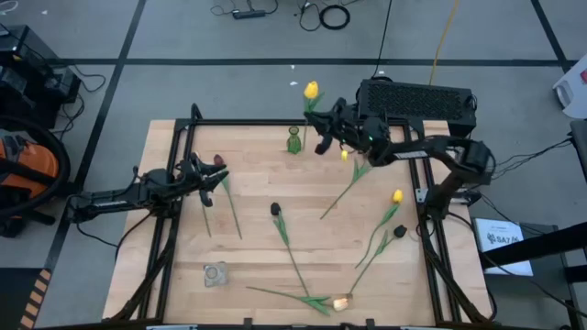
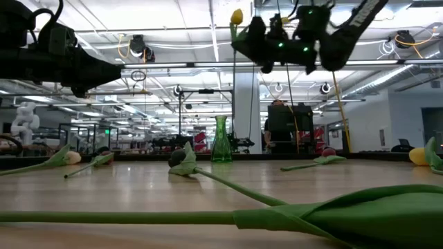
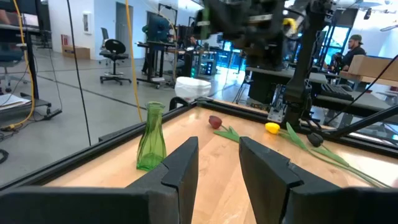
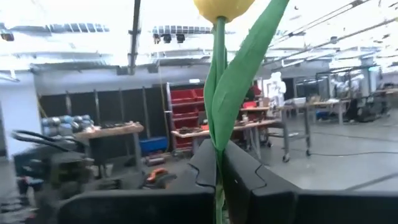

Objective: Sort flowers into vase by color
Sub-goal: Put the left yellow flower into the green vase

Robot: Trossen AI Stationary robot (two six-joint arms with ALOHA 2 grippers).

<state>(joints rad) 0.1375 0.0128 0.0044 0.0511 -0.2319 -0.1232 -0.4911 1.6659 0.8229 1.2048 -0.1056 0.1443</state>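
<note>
My right gripper (image 1: 323, 128) is above the table's far edge, shut on a yellow tulip (image 1: 312, 90) that stands upright over the green glass vase (image 1: 293, 140). The vase shows again in the low view (image 2: 220, 138) and the left wrist view (image 3: 151, 137). My left gripper (image 1: 216, 174) hovers open over the table's left part, near a dark red tulip (image 1: 218, 160). Lying flat on the wood are a near-black tulip (image 1: 274, 209), a yellow one (image 1: 397, 195), a dark one (image 1: 401, 231) and a peach one (image 1: 342, 302). My right gripper pinches the yellow tulip's stem (image 4: 217, 177) between its two fingers (image 4: 249, 180), below the long leaf (image 4: 239, 81). The flower is lifted clear and upright, its head (image 2: 237, 15) above the fingers and the thin stem (image 2: 233, 83) hanging below them toward the vase.
A small clear glass holder (image 1: 215, 273) stands near the table's near left corner. A black frame rail (image 1: 238, 123) runs along the far edge. Another stem (image 1: 341, 194) lies below the right arm. Bare wood lies between the vase and the near-black tulip.
</note>
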